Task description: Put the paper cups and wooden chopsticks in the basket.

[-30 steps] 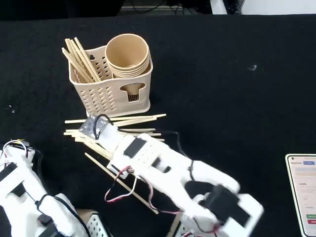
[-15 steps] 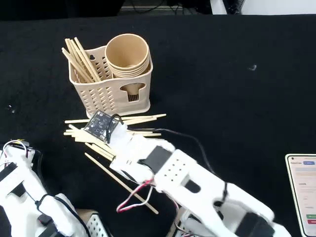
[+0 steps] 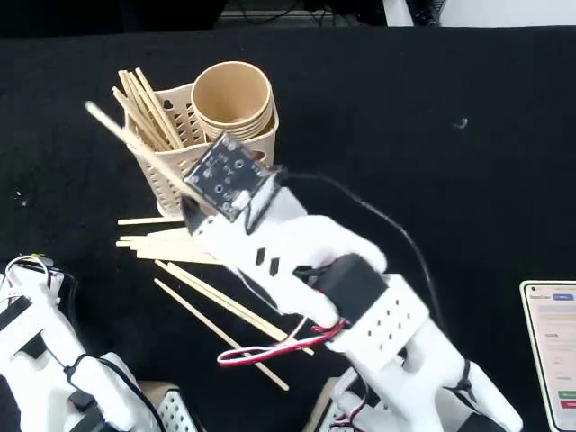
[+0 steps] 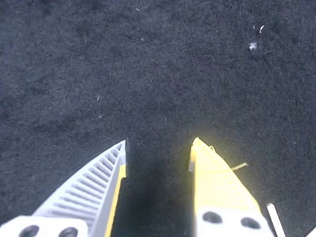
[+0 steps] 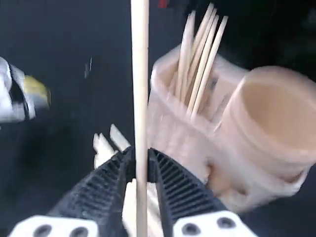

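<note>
The black table [image 3: 468,198] carries everything. The white right arm [image 3: 360,297] reaches from the near edge up to the basket's front face, its wrist camera board right before the basket wall. The left arm [image 3: 36,360] sits at the near corner, well away from the basket on its chopstick side; its jaws stand moderately apart over bare cloth, holding nothing.

The beige perforated basket [image 3: 202,171] stands upright. A stack of paper cups [image 3: 232,99] fills one of its compartments, and a bundle of wooden chopsticks [image 3: 144,108] leans in the other. A phone [image 3: 551,342] lies far from the basket, at the table's edge on the cup side.

Loose chopsticks [image 3: 171,245] lie scattered on the cloth just in front of the basket, and three more [image 3: 225,301] lie farther out toward the arms.

The right arm's jaws are pinched narrowly on a single chopstick [image 5: 139,74], raised off the table; it slants across the basket's front, with its free end past the chopstick-side corner.
</note>
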